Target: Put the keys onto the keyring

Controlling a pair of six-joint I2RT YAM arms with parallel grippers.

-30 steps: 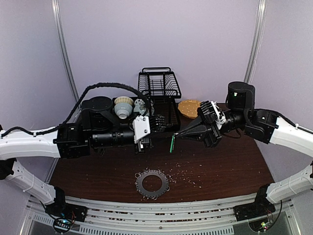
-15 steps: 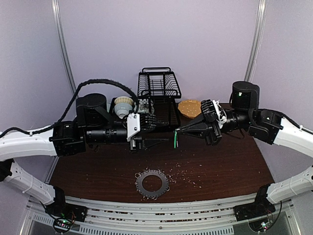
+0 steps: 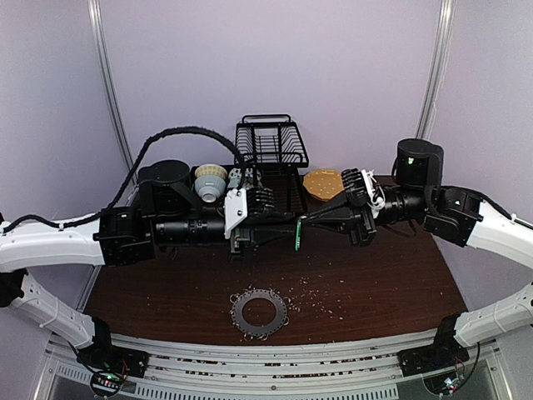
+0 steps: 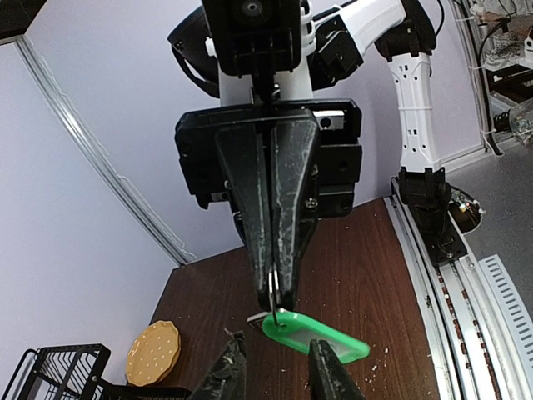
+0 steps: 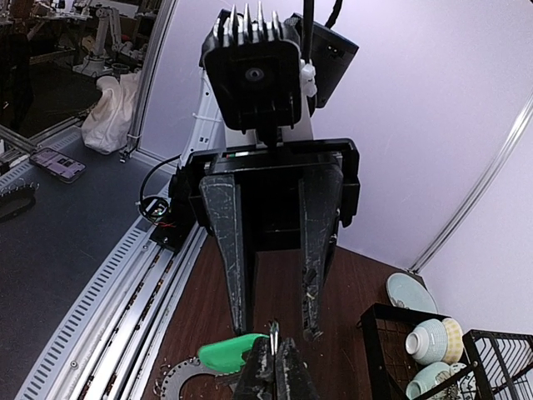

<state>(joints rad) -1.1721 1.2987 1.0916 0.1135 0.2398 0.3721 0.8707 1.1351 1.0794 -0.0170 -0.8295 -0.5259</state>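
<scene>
Dark wooden table (image 3: 400, 283), keyring (image 3: 239, 313), pale crumbs (image 3: 312, 296), black dish rack (image 3: 271, 146), tan plate (image 3: 322, 183)

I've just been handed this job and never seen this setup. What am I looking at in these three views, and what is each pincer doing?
It is two robot arms on a table, each ending in a two-finger pincer. The wide view looks down from above and behind them; the other two come from wrist cameras, so each mostly shows the opposite arm. The right pincer is shut on a green key, held above the table. The left pincer faces it, jaws open, close to the key; whether it touches I cannot tell. On the table lie the keyring and scattered crumbs. At the back are a black rack, a bowl and a yellow disc.
</scene>
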